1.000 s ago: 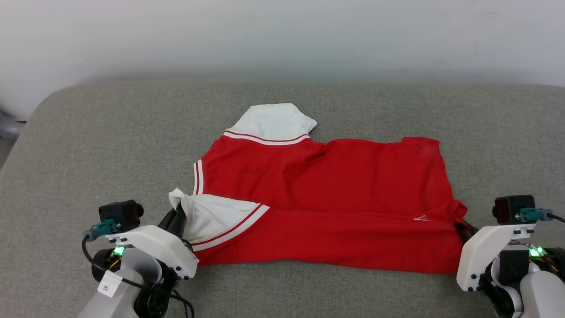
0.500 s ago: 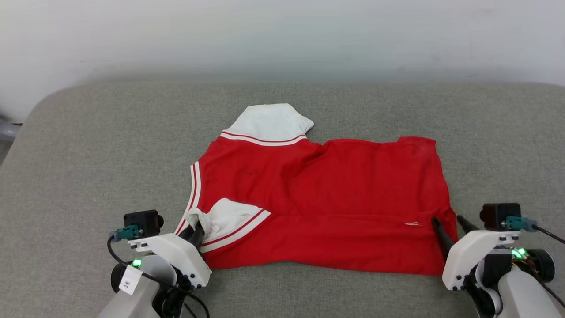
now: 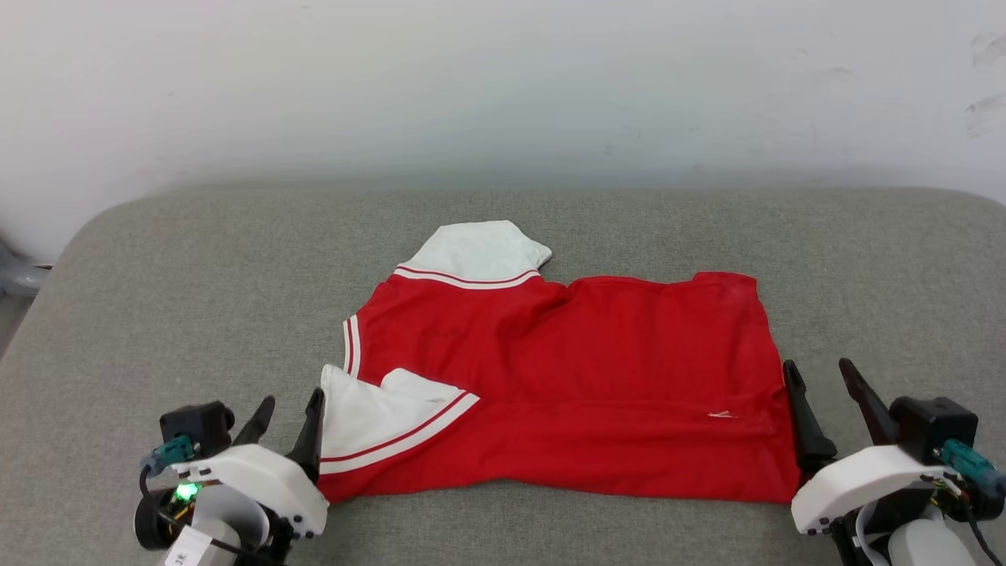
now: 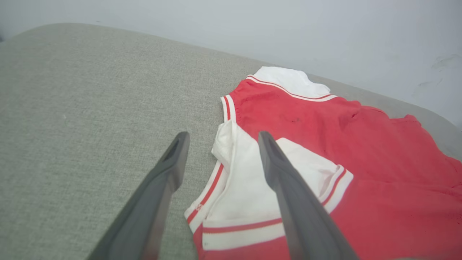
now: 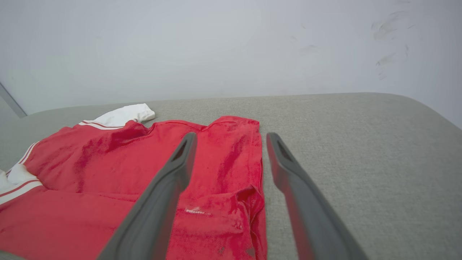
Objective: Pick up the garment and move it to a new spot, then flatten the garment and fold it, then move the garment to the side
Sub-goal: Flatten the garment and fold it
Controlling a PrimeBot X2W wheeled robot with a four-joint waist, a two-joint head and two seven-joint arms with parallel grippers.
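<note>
The shirt (image 3: 566, 377) lies in the middle of the head view on the grey cushion (image 3: 196, 275). A crease runs left to right across its lower part, and whatever lies under the top layer is hidden from me. A small white mark (image 3: 721, 414) near the lower right is too small to read. Both my arms are cut off by the bottom edge.

My left claw (image 3: 292, 397) sits at the lower left, fingers spread, pinching nothing. My right claw (image 3: 818, 365) sits at the lower right, also spread and empty. Its inner finger covers a strip of the shirt's right edge.

In the left wrist view, my left claw (image 4: 222, 135) frames the near sleeve (image 4: 249, 187). That sleeve is white, folded over the red with its striped trim doubled. One finger crosses the sleeve in the picture, and I cannot tell whether it touches the cloth. In the right wrist view, my right claw (image 5: 231, 135) straddles the shirt's right edge, one finger over red cloth and the other over bare cushion. This view also shows a rumpled corner (image 5: 249, 196) that looks flat from the head.

The shirt's long axis runs left to right across the head view. Its sleeves are at the left end and its straight edge at the right. The far sleeve (image 3: 475, 250) points to the top of the frame, toward the wall (image 3: 503, 79).
</note>
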